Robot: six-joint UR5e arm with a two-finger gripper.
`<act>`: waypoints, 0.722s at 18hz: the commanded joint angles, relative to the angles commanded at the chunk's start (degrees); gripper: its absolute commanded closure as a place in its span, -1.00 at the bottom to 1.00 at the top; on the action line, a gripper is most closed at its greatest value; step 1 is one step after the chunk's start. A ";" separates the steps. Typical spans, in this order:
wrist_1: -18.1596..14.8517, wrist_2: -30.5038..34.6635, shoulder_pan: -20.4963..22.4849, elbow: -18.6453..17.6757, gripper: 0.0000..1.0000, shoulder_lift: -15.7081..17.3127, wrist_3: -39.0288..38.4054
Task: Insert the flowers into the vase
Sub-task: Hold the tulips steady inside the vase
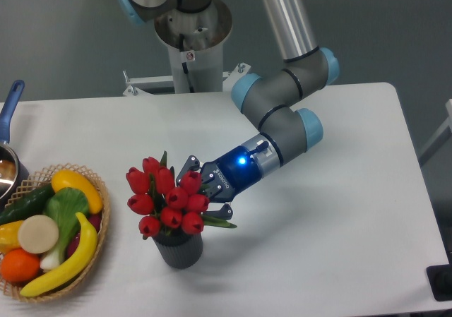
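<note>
Across most of the frame: white worktop (318, 260), grey wall behind. From top centre down toward the middle: silver-and-blue arm (286, 112), bent at the elbow, blue light lit on the wrist. At lower left edge: wicker basket (99, 250) holding banana, orange, cucumber and other produce; just above it, a pot with blue handle (10, 105), cut off by the frame. Left of centre: flowers (168, 193), red tulip buds bunched tight, stems down inside the vase (178, 246), heads spread wider than its rim. Vase upright on the worktop, below the bunch. Right beside the buds: gripper (203, 190), jaws partly hidden behind the blooms — cannot tell whether clenched or released.
</note>
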 joint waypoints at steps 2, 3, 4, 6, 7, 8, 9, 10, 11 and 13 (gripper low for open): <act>0.00 0.52 0.00 0.00 0.37 -0.09 0.26; 0.00 0.53 0.00 0.00 0.37 -0.09 0.26; 0.00 0.61 0.00 0.09 0.37 -0.18 0.26; 0.00 1.66 0.00 0.09 0.35 -0.26 0.26; 0.00 1.93 0.00 0.17 0.33 -0.26 0.26; 0.00 2.02 0.00 0.18 0.33 -0.26 0.26; 0.00 2.02 0.00 0.09 0.33 -0.18 0.26; -0.09 2.02 0.00 0.09 0.33 -0.18 0.26; 0.00 2.02 0.00 0.09 0.33 -0.18 0.26; 0.00 2.02 0.00 0.00 0.32 -0.18 0.35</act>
